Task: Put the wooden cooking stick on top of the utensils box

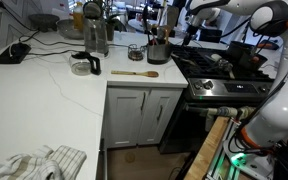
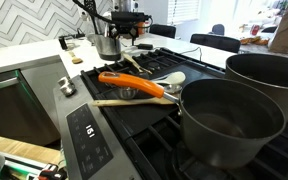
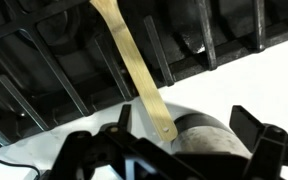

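In the wrist view the wooden cooking stick point(image 3: 134, 60) is a flat light-wood strip. It runs from the stove grates down to the dark round utensils box point(image 3: 212, 138), and its holed end lies beside the box. My gripper point(image 3: 187, 125) hangs beside the box with its fingers wide apart, touching nothing. In both exterior views the gripper point(image 1: 171, 27) point(image 2: 124, 18) hovers beside the utensils box point(image 1: 157, 52) point(image 2: 109, 44) at the corner of counter and stove. The stick shows faintly in an exterior view point(image 2: 134, 64), slanting from the box onto the stove.
Another wooden spoon point(image 1: 134, 73) lies on the white counter point(image 1: 54, 95) beside the box. A kettle point(image 1: 95, 33) and a small jar point(image 1: 135, 52) stand near. On the stove are two dark pots point(image 2: 224, 118), one with an orange handle point(image 2: 134, 84), and a wooden stick point(image 2: 124, 101).
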`<action>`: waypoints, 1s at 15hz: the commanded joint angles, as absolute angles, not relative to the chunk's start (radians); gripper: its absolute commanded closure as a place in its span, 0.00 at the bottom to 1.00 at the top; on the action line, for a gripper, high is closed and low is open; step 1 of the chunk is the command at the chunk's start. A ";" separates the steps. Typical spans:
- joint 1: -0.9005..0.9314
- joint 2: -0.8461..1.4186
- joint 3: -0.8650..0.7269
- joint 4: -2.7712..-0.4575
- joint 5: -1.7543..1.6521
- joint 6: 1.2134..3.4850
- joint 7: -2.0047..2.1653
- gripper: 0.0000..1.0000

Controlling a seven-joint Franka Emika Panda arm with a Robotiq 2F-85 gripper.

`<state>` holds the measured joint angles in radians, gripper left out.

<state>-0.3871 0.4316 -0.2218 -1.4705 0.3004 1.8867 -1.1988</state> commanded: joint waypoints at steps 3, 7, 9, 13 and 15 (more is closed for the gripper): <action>-0.408 0.446 -0.189 -1.455 0.273 1.891 -1.195 0.00; -0.391 0.464 -0.170 -1.473 0.217 1.919 -1.215 0.00; -0.396 0.479 -0.153 -1.470 0.205 1.932 -1.240 0.00; -0.407 0.503 -0.117 -1.472 0.222 1.991 -1.313 0.00; -0.408 0.513 -0.105 -1.480 0.222 2.017 -1.353 0.00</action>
